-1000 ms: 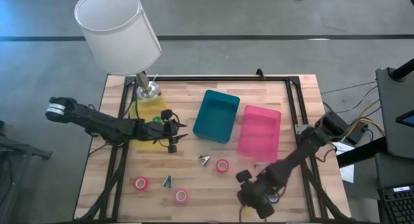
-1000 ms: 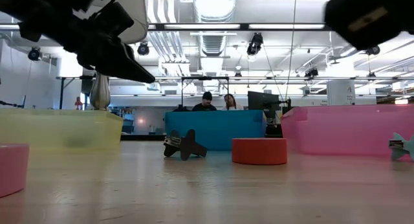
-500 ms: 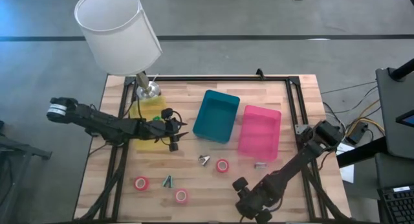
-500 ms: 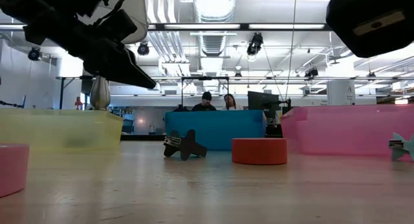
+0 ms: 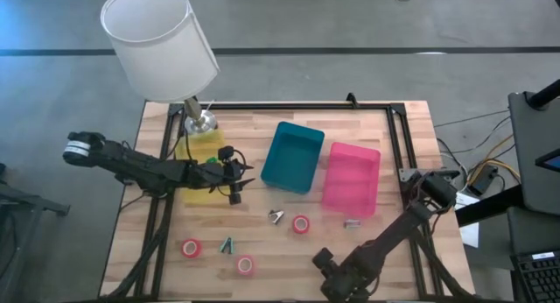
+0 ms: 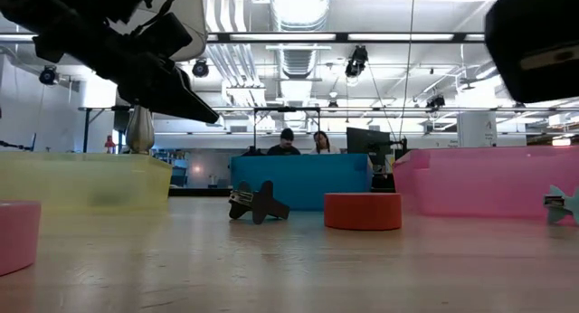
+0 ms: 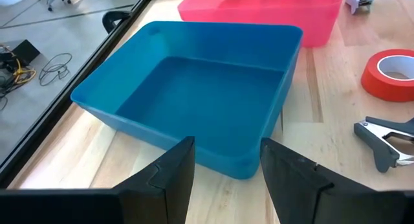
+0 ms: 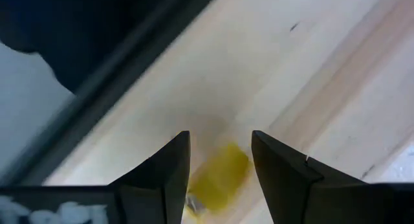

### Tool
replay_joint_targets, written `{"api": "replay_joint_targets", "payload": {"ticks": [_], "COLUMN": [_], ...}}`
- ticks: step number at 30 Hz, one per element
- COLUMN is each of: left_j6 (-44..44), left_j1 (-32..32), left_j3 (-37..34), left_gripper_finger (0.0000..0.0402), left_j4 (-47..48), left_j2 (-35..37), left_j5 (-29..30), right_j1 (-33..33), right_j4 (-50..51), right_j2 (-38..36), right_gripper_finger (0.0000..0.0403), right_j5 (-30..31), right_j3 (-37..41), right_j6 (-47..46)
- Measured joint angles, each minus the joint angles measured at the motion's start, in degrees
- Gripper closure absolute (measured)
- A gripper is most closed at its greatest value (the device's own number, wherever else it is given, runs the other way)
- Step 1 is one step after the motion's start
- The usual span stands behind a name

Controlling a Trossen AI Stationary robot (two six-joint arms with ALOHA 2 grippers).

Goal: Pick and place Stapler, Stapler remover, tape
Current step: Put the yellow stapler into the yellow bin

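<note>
Tape rolls lay on the table's front half: one red roll before the blue bin, two more toward the front left, all well apart from both grippers. The left gripper hung open beside the yellow bin, facing the blue bin. The right gripper stood open at the front edge over a small yellow object. Since a second before, it had come down toward that edge and narrowed slightly; the left arm had not moved.
</note>
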State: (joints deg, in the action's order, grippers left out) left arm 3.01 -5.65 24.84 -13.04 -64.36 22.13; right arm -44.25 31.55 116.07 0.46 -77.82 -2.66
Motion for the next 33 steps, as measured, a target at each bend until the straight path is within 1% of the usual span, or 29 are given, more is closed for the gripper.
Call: {"api": "replay_joint_targets", "payload": {"ticks": [4,10,16,22,28,33], "left_j6": [0.0,0.0,0.0,0.0,0.0,0.0], "left_j1": [0.1,0.3,0.3,0.3,0.3,0.3], "left_j3": [0.0,0.0,0.0,0.0,0.0,0.0], "left_gripper_finger": [0.0222,0.0222,0.0222,0.0222,0.0222,0.0222], "left_j4": [0.0,0.0,0.0,0.0,0.0,0.0], "left_j2": [0.0,0.0,0.0,0.0,0.0,0.0], "left_j5": [0.0,0.0,0.0,0.0,0.0,0.0], "right_j1": [0.2,0.3,0.4,0.2,0.2,0.3], "right_j4": [1.4,1.7,2.1,2.5,4.8,5.5], "right_j2": [0.6,0.9,0.8,0.7,0.6,0.6], "right_gripper_finger": [0.0241,0.0241,0.0241,0.0247,0.0248,0.0265], "right_j5": [2.0,2.1,2.1,2.1,2.1,1.3], "right_j3": [0.1,0.7,0.8,0.9,0.9,0.9], "right_j6": [0.9,-3.0,-10.4,-11.9,-16.3,-16.4]}}
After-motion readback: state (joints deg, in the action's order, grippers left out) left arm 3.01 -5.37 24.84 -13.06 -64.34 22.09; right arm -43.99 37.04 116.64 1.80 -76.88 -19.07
